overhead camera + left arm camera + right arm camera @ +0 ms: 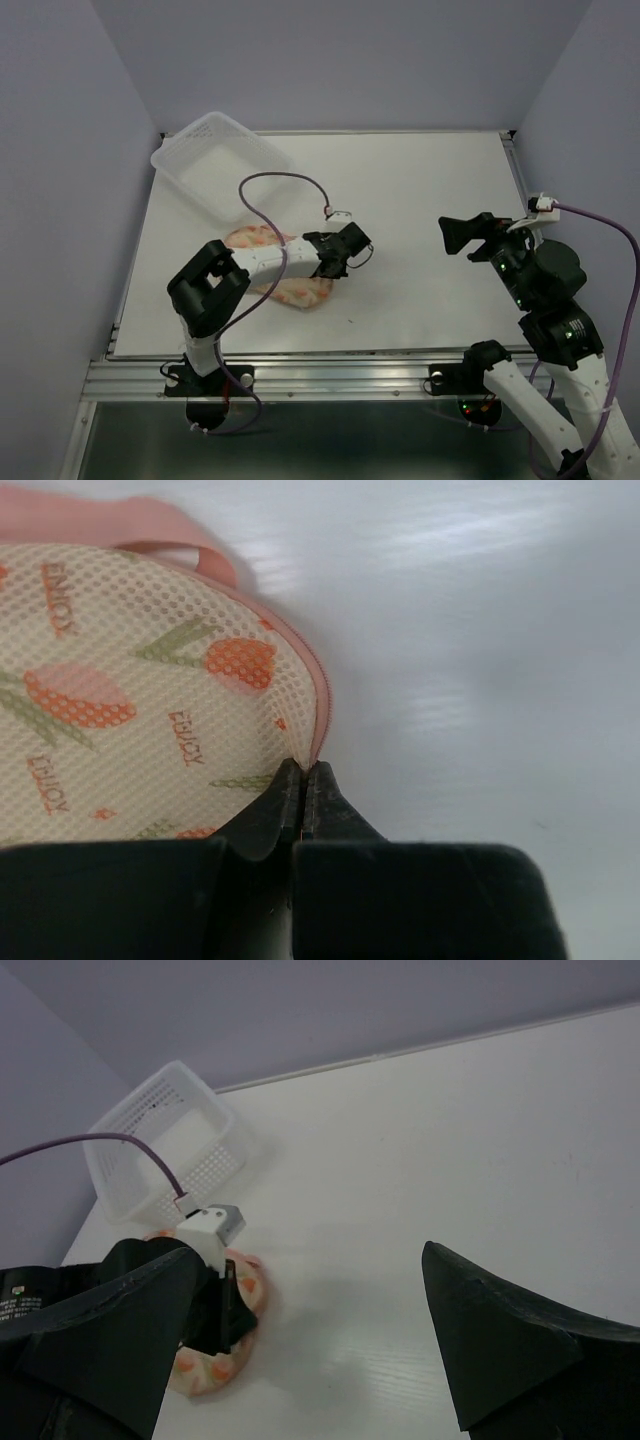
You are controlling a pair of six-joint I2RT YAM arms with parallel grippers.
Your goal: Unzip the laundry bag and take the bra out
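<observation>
We find the bag [303, 292] lying flat on the bench left of centre, nearer the near edge than the far one, with the left arm stretched over it. The left gripper [335, 268] sits at the bag's right-hand end. In the wrist view its fingers [285, 800] are pressed together, and the pink zipper rim [322, 695] runs down into the pinch between them. We cannot make out the pull itself. The mesh [130, 700] shows orange tulip motifs, and the pink loop [205, 558] lies against the bag's far side. We cannot tell what is inside.

The right gripper [452, 236] hangs above the bench's right half, well apart from the bag and spread wide with nothing in it.

The tray [255, 137] sits at the far left corner, overhanging the left edge.
</observation>
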